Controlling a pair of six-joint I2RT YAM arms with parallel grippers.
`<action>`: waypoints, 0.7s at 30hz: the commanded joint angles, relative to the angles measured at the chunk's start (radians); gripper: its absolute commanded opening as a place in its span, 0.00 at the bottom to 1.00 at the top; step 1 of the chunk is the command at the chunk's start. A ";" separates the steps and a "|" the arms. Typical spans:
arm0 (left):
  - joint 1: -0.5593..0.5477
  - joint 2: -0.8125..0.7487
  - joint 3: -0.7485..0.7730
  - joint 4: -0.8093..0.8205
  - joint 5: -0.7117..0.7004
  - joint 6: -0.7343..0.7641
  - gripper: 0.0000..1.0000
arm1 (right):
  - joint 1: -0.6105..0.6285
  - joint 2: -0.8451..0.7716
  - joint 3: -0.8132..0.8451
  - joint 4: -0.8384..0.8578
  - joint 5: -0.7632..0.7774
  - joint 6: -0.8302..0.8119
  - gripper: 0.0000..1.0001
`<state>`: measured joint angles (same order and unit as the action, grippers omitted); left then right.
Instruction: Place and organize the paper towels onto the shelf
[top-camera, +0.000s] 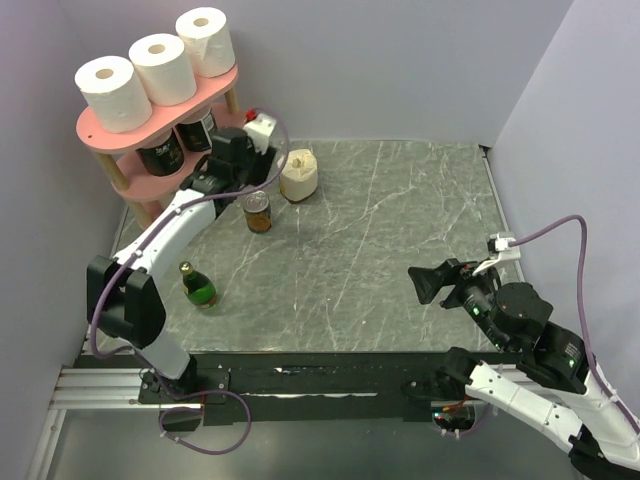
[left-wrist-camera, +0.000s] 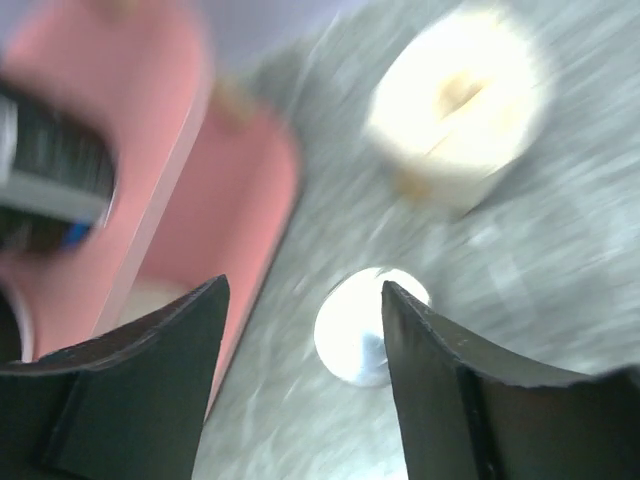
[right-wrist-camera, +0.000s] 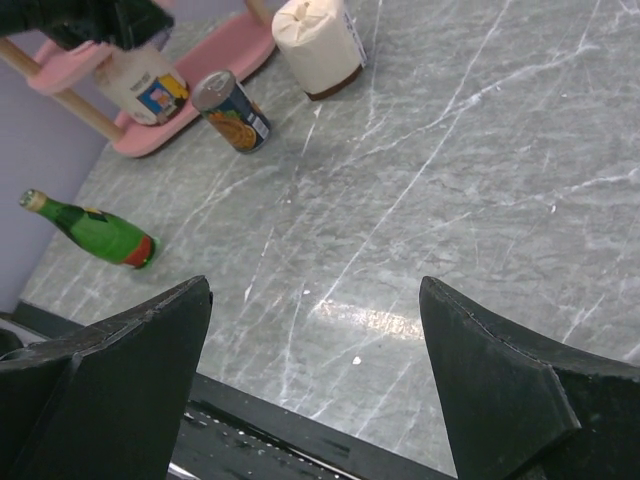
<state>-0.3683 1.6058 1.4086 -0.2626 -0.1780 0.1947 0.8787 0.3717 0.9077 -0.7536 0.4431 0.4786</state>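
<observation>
Three white paper towels (top-camera: 112, 90) (top-camera: 163, 68) (top-camera: 206, 40) stand in a row on the top board of the pink shelf (top-camera: 100, 133) at the far left. A cream-white package stands on the table right of the shelf; it also shows in the left wrist view (left-wrist-camera: 460, 100) and the right wrist view (right-wrist-camera: 315, 40). My left gripper (top-camera: 243, 170) hovers open and empty between the shelf (left-wrist-camera: 230, 200) and this package, above a can. My right gripper (top-camera: 425, 283) is open and empty at the near right, well above the table (right-wrist-camera: 315, 330).
A labelled can (top-camera: 258, 211) stands just in front of the left gripper, its shiny top (left-wrist-camera: 362, 325) between my fingers below. A green bottle (top-camera: 198, 285) lies at the near left. Dark cans (top-camera: 165, 152) fill the shelf's middle board. Walls close in left, back and right.
</observation>
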 joint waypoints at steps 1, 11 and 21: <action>-0.102 0.063 0.192 0.007 0.109 -0.051 0.71 | -0.001 0.006 -0.001 -0.009 0.006 0.035 0.91; -0.216 0.394 0.463 0.013 0.035 -0.046 0.75 | -0.001 0.004 0.042 -0.039 0.012 0.054 0.91; -0.218 0.603 0.625 -0.004 -0.067 -0.028 0.75 | 0.000 0.044 0.059 -0.035 0.005 0.066 0.91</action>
<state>-0.5858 2.1735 1.9217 -0.2752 -0.1837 0.1631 0.8787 0.3859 0.9279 -0.8051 0.4366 0.5312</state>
